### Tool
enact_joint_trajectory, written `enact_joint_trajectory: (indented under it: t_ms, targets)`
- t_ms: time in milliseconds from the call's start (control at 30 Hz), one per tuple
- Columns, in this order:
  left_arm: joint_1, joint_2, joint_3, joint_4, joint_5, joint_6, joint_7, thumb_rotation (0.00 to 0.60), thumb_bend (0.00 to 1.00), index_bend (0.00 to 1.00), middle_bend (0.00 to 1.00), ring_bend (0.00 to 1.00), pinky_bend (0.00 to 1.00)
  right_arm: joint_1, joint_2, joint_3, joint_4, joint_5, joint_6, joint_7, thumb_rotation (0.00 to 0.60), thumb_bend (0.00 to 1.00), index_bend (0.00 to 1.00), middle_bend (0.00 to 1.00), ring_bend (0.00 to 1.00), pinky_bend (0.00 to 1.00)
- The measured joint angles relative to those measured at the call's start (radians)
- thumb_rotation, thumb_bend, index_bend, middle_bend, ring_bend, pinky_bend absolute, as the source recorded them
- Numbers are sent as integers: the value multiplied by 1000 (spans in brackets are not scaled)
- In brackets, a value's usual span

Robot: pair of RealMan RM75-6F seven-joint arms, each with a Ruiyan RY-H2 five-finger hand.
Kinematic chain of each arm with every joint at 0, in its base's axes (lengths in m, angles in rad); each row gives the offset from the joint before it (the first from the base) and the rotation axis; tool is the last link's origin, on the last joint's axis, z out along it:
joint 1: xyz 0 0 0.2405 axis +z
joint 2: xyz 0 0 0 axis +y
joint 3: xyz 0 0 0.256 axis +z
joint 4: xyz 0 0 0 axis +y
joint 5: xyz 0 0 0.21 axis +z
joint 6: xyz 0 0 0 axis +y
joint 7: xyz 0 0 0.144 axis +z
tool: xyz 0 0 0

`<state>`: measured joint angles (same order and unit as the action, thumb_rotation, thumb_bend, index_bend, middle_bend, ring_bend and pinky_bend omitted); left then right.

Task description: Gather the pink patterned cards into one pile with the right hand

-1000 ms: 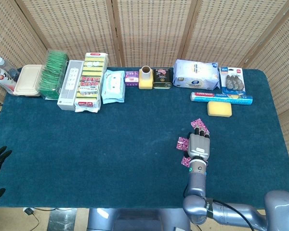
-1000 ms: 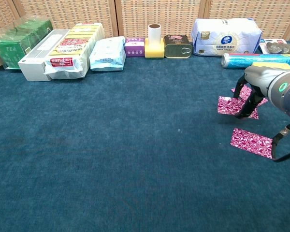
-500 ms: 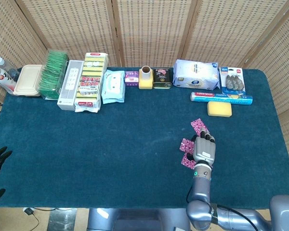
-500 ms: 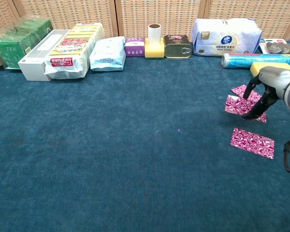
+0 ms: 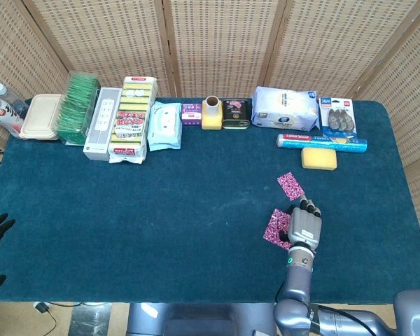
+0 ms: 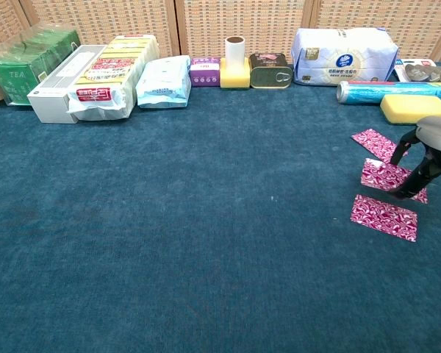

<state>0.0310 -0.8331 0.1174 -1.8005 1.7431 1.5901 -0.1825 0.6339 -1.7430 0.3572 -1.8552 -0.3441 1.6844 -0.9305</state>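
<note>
The right robot hand, fingertips pressing the middle pink patterned card in the worktop's right half and grasping nothing, appears to be mid-gathering; next, slide this card onto the near card, then fetch the far card.

"TEA" reads on the green box.
</note>
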Motion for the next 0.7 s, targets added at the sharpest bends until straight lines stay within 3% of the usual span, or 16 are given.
enact_joint_trajectory:
  t_ms: [700]
  targets:
    - [0,0,2,-2,1,1,5,600,76,0,0,0,40,-47,13,-65,-76,-64,51,-10,600,367,385,53,0,82]
